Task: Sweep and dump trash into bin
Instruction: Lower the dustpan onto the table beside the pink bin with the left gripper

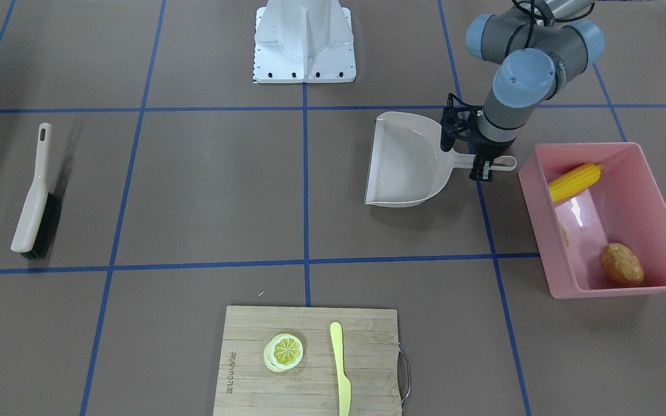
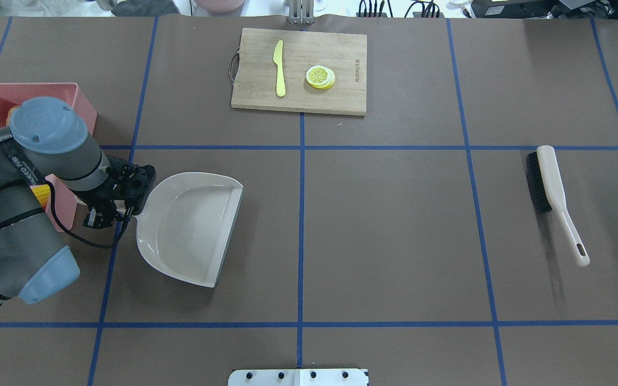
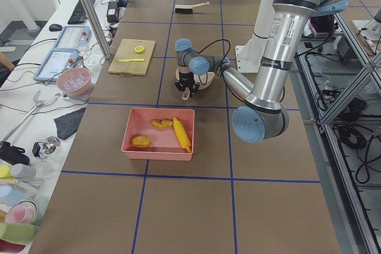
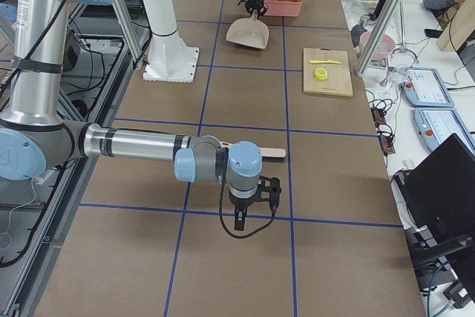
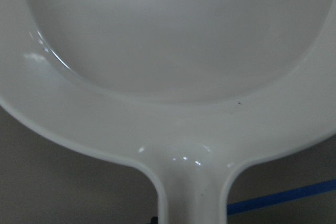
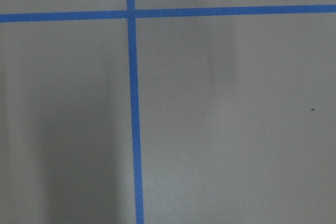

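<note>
left gripper fingers sit either side of the dustpan handle, can't tell if they're clamped on it or slack. dustpan looks empty and flat on the table, just beside the bin, where the corn, potato and ginger lie. i'd spread wide, then lift straight up so the handle doesn't drag. right gripper fingers: can't tell either.

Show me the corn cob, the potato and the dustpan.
corn cob (image 1: 576, 180): front-facing view, middle of the cob.
potato (image 1: 621, 264): front-facing view, its centre.
dustpan (image 2: 191, 225): overhead view, bare pan floor.
</note>
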`<state>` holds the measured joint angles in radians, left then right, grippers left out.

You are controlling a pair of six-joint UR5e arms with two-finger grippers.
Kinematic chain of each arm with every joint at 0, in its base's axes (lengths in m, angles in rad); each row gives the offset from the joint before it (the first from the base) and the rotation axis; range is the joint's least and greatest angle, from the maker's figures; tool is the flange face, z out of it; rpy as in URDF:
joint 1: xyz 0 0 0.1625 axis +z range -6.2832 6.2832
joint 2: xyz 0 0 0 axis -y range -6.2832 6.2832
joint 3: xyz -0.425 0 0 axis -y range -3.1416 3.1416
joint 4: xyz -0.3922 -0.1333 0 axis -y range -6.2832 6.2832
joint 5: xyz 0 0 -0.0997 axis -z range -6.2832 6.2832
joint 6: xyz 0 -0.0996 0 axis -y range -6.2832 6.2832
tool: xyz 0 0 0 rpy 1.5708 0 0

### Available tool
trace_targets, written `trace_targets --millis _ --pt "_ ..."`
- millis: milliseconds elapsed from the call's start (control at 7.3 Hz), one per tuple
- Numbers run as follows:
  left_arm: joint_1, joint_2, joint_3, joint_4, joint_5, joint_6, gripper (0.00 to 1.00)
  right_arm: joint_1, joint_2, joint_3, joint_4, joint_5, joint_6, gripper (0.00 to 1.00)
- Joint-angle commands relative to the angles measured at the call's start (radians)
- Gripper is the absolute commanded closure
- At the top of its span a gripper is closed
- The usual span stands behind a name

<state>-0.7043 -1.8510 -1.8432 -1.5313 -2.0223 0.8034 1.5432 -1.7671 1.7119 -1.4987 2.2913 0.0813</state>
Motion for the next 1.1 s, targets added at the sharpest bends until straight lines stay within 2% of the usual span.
trace_targets --millis 0,548,958 --pt "0.0 0.001 -0.002 0.005 0.001 -0.003 0.03 0.0 0.0 0.0 0.0 -0.001 0.0 0.0" --pt "-0.026 0.027 -0.037 0.007 -0.006 0.0 0.02 0.0 0.0 0.0 0.0 0.001 0.0 0.0" --pt "-0.191 0.072 -0.108 0.028 -0.12 0.003 0.02 0.0 0.0 0.0 0.0 -0.001 0.002 0.0"
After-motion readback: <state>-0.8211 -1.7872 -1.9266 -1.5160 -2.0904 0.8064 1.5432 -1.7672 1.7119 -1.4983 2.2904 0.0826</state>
